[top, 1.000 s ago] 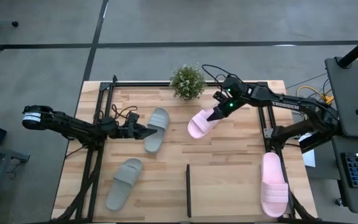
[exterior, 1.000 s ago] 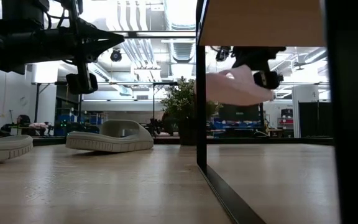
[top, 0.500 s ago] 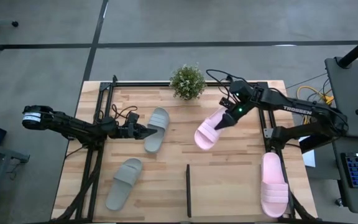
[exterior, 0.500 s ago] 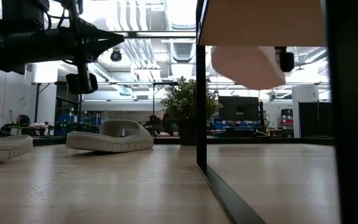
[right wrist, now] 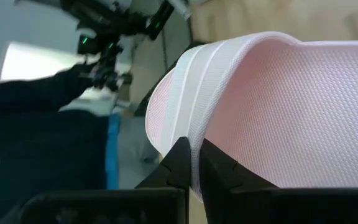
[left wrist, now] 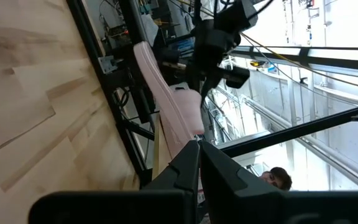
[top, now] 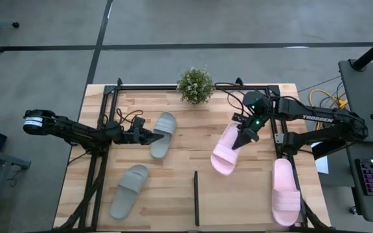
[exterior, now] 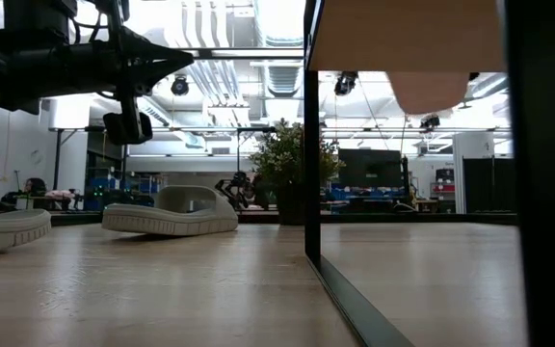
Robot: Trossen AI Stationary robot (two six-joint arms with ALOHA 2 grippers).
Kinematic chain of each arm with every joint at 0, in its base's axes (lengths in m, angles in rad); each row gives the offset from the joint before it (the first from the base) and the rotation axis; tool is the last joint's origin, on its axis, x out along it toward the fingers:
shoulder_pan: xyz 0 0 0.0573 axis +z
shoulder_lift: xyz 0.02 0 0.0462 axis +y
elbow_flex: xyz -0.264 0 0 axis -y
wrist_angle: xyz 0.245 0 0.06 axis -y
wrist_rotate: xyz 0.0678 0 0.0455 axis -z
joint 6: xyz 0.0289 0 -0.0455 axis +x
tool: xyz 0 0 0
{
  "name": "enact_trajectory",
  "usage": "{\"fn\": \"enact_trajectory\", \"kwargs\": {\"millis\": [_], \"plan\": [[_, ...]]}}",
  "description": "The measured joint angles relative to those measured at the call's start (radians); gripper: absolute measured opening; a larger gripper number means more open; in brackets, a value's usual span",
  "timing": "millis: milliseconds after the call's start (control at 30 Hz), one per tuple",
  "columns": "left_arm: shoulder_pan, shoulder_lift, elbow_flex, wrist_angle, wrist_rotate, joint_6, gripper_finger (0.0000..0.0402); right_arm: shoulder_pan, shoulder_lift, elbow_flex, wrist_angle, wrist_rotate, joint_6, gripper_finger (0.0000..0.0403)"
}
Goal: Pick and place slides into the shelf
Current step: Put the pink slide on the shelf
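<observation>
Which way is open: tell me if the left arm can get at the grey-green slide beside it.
Probably yes: the left gripper, fingers shut and empty, hovers right beside the grey-green soft slide on the wooden table, with nothing between them.

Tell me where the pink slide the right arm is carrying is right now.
In the high view the carried pink slide hangs from the shut right gripper, right of the table's centre, between the plant and the other pink slide.

Both arms are dark, slim and jointed, with thin black cables looping along them. The right arm (top: pixel 316 118) bears white lettering and a small green light near its wrist. The left arm (top: pixel 70 128) ends at a pale ringed joint at its base.
</observation>
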Motion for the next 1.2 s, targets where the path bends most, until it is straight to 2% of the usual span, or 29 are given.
{"fn": "enact_trajectory", "kwargs": {"millis": [167,533,1200], "plan": [[0.0,0.0,0.0,0.001,0.0,0.0,0.0,0.045,-0.011,0.0,-0.008,-0.045,0.0,0.0011],[0.0,0.0,0.0,0.002,0.0,0.0,0.0,0.146,-0.012,0.0,-0.085,-0.041,-0.035,0.0011],[0.0,0.0,0.0,0.001,-0.002,0.0,0.0,0.377,-0.015,0.0,-0.135,0.074,-0.028,0.0011]]}}
